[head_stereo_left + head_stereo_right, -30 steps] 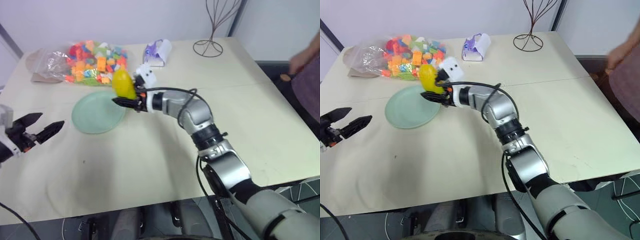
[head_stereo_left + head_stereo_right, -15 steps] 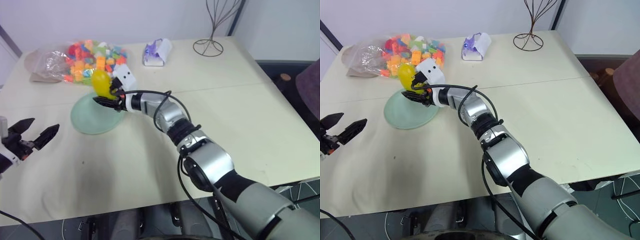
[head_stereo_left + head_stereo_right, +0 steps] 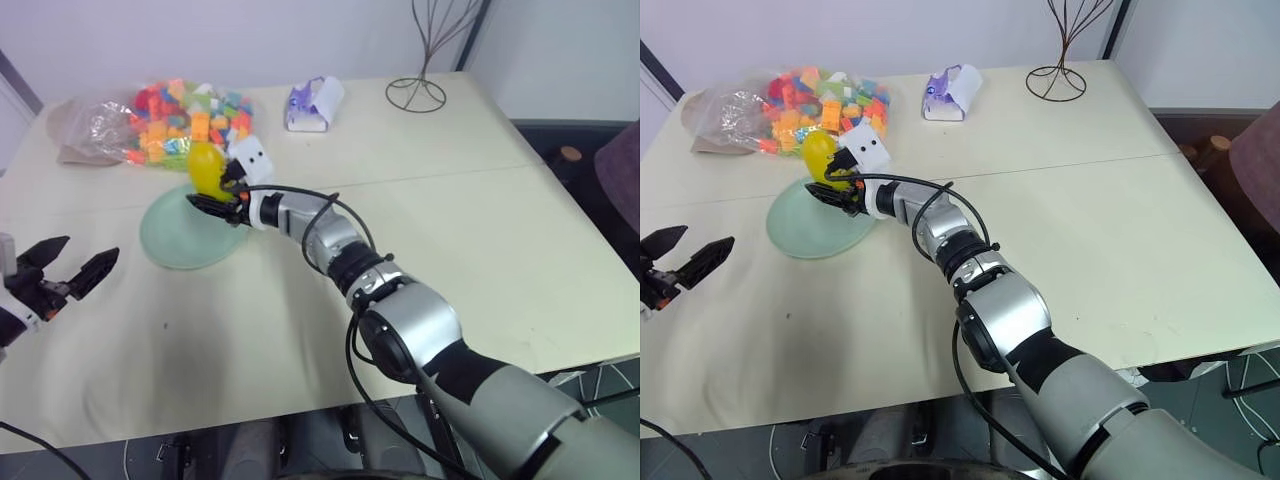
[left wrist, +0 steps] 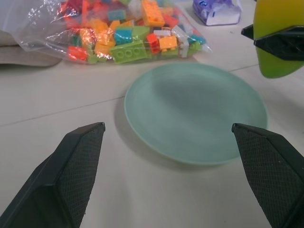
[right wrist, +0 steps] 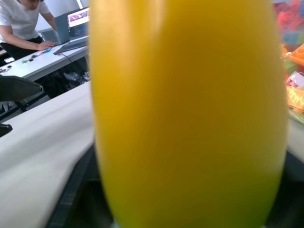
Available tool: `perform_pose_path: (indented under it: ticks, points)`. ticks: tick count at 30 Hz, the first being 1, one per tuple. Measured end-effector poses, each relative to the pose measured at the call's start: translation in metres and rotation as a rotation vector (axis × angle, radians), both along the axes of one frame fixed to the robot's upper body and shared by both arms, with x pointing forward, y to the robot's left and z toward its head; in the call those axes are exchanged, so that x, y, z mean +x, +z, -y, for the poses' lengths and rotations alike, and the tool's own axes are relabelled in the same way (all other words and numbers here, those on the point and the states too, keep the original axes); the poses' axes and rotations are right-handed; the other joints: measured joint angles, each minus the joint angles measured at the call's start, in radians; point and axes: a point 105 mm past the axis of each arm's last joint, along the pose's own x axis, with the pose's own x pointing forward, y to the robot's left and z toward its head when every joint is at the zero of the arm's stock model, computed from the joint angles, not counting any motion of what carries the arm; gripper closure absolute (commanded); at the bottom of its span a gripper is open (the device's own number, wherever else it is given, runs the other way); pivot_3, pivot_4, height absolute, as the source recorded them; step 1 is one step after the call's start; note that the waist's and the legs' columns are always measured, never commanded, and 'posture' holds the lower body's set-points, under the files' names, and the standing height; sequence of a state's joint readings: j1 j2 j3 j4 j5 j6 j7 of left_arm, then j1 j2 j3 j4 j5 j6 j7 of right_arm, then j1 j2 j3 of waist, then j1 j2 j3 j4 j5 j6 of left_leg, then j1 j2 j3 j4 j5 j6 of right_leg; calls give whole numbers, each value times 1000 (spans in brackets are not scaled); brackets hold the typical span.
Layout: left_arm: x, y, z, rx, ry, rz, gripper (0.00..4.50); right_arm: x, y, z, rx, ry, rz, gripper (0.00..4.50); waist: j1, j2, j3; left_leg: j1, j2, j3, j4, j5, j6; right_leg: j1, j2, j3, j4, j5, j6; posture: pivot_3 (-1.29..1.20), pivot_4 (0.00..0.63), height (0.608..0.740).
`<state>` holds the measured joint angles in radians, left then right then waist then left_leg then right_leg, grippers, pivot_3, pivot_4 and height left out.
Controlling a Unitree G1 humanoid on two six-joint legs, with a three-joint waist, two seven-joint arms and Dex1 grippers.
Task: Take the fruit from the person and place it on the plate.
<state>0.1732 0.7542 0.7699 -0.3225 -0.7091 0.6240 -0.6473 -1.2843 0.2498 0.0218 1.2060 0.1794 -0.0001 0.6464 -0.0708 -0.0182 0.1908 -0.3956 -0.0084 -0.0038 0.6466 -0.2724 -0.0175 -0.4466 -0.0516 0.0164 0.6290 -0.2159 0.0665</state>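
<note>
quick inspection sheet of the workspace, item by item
surface: cream table, bare near the front edge.
job's things: yellow fruit between the right claw's fingers over the far edge of the mint plate, not resting on it.
clutter: bag of toy blocks; purple tissue pack; wire stand.
grippers: right claw around the fruit; left claw open, holding nothing.
cables: black cable looping along the right arm.
surroundings: maroon garment at table's right edge.

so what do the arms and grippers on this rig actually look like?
The right arm is built of rounded silver-grey shells with black joint rings, turning black and grey near the shoulder; a thin black cable loops loosely along it. A white box sits at its wrist. The right gripper and left gripper each have two black, pointed fingers, their faces finely cross-hatched.
</note>
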Motion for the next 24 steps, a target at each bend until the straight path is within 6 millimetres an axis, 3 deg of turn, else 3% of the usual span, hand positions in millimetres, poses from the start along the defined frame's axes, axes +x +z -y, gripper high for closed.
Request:
perform_pose_path:
  ticks: [9, 16, 20, 24]
  points:
    - [2, 2, 1, 1, 3, 11, 0, 1, 2, 0, -2, -11, 19, 23, 0, 0, 0, 0, 0, 0, 0, 0, 0, 0, 0, 0, 0, 0, 0, 0, 150, 740]
    - [7, 8, 0, 5, 1, 45, 0, 1, 25, 4, 47, 10, 98, 23, 1, 0, 0, 0, 0, 0, 0, 0, 0, 0, 0, 0, 0, 0, 0, 0, 150, 740]
    - [13, 10, -10, -9, 45, 69, 0, 14, 56, 46, 75, -34, 252, 23, 11, -1, -1, 0, -1, -1, 2, 0, 0, 2, -1, -2, 0, 0, 0, 0, 150, 740]
    - [15, 10, -23, -15, 98, 77, 0, 30, 47, 114, 22, -171, 283, 23, 17, -2, -1, 0, -1, -1, 2, 0, 0, 2, -1, -1, 0, 0, 0, 0, 150, 740]
